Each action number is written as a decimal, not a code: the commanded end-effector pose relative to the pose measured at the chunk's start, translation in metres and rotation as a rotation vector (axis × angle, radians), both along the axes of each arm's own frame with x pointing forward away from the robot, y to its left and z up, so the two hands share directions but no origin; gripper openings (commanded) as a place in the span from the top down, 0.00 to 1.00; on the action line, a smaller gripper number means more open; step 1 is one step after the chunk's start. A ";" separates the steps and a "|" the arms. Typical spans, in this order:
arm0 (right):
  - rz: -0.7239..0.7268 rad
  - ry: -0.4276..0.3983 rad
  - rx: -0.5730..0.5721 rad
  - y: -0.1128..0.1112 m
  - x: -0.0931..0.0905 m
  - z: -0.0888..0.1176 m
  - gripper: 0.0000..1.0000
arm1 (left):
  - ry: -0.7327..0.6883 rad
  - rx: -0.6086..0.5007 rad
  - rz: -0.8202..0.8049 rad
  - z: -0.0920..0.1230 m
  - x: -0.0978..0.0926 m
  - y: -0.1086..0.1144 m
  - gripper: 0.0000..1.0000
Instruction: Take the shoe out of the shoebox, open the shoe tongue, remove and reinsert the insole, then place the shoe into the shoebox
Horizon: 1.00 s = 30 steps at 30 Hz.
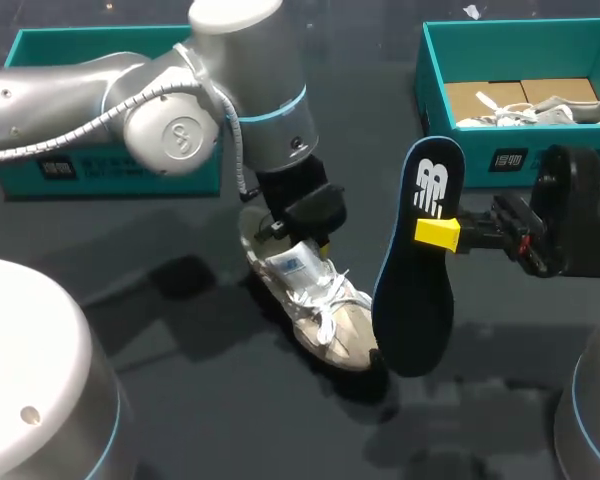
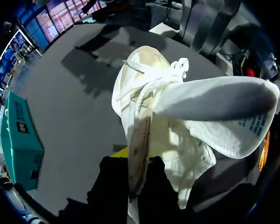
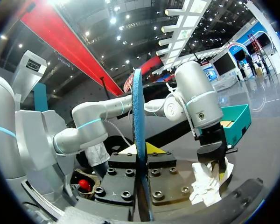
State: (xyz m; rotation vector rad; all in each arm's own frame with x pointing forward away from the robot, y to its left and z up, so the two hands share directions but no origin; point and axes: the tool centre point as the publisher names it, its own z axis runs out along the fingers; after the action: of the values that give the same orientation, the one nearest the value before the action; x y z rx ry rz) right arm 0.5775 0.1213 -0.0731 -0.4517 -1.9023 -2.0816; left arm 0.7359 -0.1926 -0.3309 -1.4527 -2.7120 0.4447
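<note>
Dark table point(image 1: 180, 400) has the white shoe point(image 1: 315, 300) lying on it, left gripper point(image 1: 302, 232) clamped on the side edge of its opening. Just right of the shoe, right gripper point(image 1: 442, 232) pinches the insole point(image 1: 415, 300) upright. Teal shoebox point(image 1: 440, 100) sits farther back-right.

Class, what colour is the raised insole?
The insole is dark navy with a white logo; head view.

Toe of white cloth sneaker point(image 1: 315, 300) scuffed, grubby; dark-blue flat insole point(image 1: 417, 290) matt, prob. foam. Matt teal cardboard shoebox point(image 1: 450, 140). Smooth dark grey tabletop point(image 1: 160, 380), slight sheen. Glossy silver arm shell point(image 1: 50, 100).
</note>
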 end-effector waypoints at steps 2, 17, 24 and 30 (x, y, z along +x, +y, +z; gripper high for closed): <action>-0.003 0.001 -0.002 0.000 -0.002 0.000 1.00 | -0.054 -0.006 -0.173 0.014 -0.012 0.002 1.00; -0.003 0.001 -0.002 0.000 -0.002 0.000 1.00 | -0.144 0.002 -0.521 0.017 -0.031 -0.006 1.00; -0.003 0.001 -0.002 0.000 -0.002 0.000 1.00 | -0.125 0.012 -0.549 0.001 -0.031 -0.020 1.00; -0.003 0.001 -0.002 0.000 -0.002 0.000 1.00 | -0.114 0.026 -0.592 -0.010 -0.031 -0.029 1.00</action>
State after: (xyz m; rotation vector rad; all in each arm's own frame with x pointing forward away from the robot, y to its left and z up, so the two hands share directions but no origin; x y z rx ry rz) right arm 0.5779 0.1214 -0.0733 -0.4513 -1.9020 -2.0812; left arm 0.7010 -0.2090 -0.3341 -2.2158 -2.1936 0.3060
